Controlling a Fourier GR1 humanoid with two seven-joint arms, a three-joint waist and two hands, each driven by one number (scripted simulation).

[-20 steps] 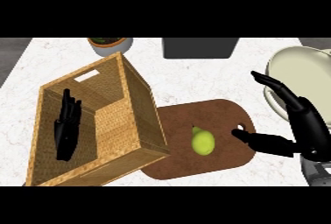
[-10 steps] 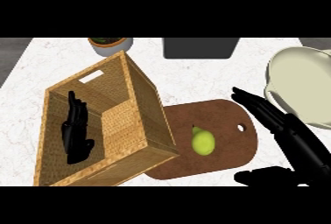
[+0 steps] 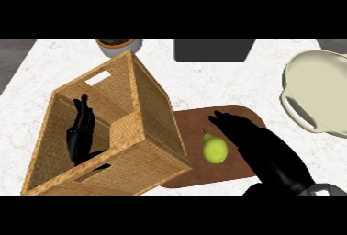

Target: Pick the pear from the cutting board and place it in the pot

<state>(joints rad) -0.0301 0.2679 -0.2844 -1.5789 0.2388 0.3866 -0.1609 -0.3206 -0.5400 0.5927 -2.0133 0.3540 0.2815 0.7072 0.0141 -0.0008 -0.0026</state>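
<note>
The pear (image 3: pixel 215 149) lies on the cutting board (image 3: pixel 196 176) close by the wicker crate (image 3: pixel 152 110), so I have the right hand (image 3: pixel 253 139) beside it on its free side, fingers straight, holding nothing, the pot (image 3: pixel 290 80) beyond, the left hand (image 3: pixel 81 132) resting open inside the crate.

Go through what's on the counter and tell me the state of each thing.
pear: lying on the cutting board, not held.
cutting board: flat, basket overlaps its left edge.
pot: lidless, nothing visible inside.
right hand: open, beside the pear.
left hand: open, inside the basket.
</note>
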